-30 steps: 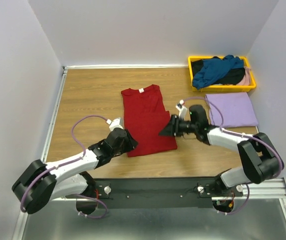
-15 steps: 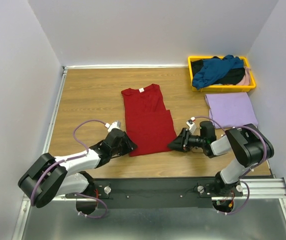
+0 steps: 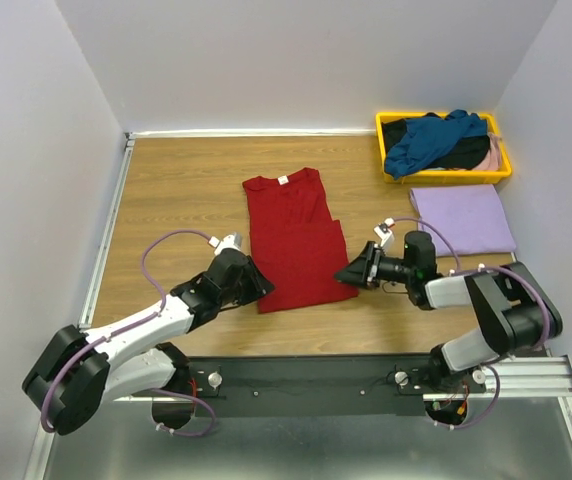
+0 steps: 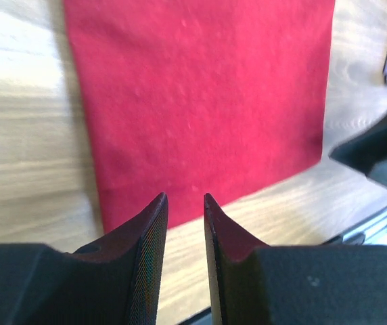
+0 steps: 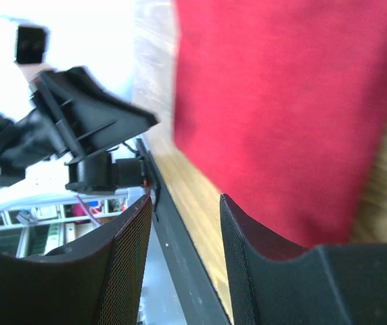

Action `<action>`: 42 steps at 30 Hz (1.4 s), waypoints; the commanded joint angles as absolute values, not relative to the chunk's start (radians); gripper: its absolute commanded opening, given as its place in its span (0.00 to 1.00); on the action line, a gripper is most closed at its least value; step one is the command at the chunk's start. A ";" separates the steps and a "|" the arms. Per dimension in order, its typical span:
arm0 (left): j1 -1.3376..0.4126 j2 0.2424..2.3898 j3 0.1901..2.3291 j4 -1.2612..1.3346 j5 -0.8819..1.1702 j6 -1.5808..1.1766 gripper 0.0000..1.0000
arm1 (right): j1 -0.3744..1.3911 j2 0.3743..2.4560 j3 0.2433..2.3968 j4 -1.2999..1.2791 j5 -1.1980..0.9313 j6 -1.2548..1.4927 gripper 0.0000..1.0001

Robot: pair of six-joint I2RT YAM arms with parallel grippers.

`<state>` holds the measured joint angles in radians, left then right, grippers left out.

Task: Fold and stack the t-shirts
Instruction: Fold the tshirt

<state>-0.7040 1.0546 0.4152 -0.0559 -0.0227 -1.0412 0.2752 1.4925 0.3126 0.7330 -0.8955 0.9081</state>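
The left arm reaches low across the wooden table (image 3: 176, 190) from the near-left corner. Its left gripper (image 3: 261, 285) sits right at the near-left corner of the dark red t-shirt (image 3: 294, 240). In the left wrist view its 2 fingers (image 4: 154, 223) stand a narrow slit apart, and only the shirt's hem and bare wood show through the gap. It is slightly spread and pinching nothing.

The dark red t-shirt lies flat in the middle of the table. Its sides are folded in, making a long strip, and its collar and white label point toward the far wall.

At the shirt's near-right corner is the right gripper (image 3: 341, 274), with its arm lying low and pointing left. In the right wrist view its fingers (image 5: 129, 264) are parted wider than the left pair's. The table's near edge shows between them, and the red cloth lies just past the right-hand fingertip. Nothing is caught in the gap. I cannot tell whether that fingertip touches the cloth.

Further right, well apart from the red shirt, the lavender t-shirt (image 3: 463, 218) rests folded into a neat rectangle. Just behind it, in the far-right corner, is the yellow tray (image 3: 446, 178). It holds 3 loose shirts: the teal blue t-shirt (image 3: 431, 135) draped on top, the black t-shirt (image 3: 461, 155) beneath it, and the pale pink t-shirt (image 3: 490, 152) at the right end.
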 commanded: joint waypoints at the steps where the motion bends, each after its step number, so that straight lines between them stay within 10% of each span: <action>1: -0.727 1.046 0.396 -0.129 -0.005 -1.068 0.36 | 0.281 1.626 0.311 0.721 -0.855 0.891 0.51; 12: -0.729 1.131 0.399 -0.136 0.026 -1.060 0.36 | 0.267 1.720 0.276 0.740 -0.834 0.879 0.51; 18: -0.729 1.095 0.508 -0.286 -0.098 -1.005 0.37 | 0.282 1.501 0.434 0.245 -0.694 0.681 0.52; 29: -0.729 1.123 0.675 -0.495 -0.216 -0.900 0.73 | 0.474 1.341 0.764 -0.550 -0.013 0.534 0.63; 42: -0.735 1.094 0.650 -0.517 -0.207 -0.914 0.75 | 0.641 1.419 0.793 -0.624 0.100 0.598 0.61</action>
<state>-0.7269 1.1126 0.6594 -0.4904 -0.1734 -0.9195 0.6186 1.3872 0.7628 -0.5755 0.0364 0.5804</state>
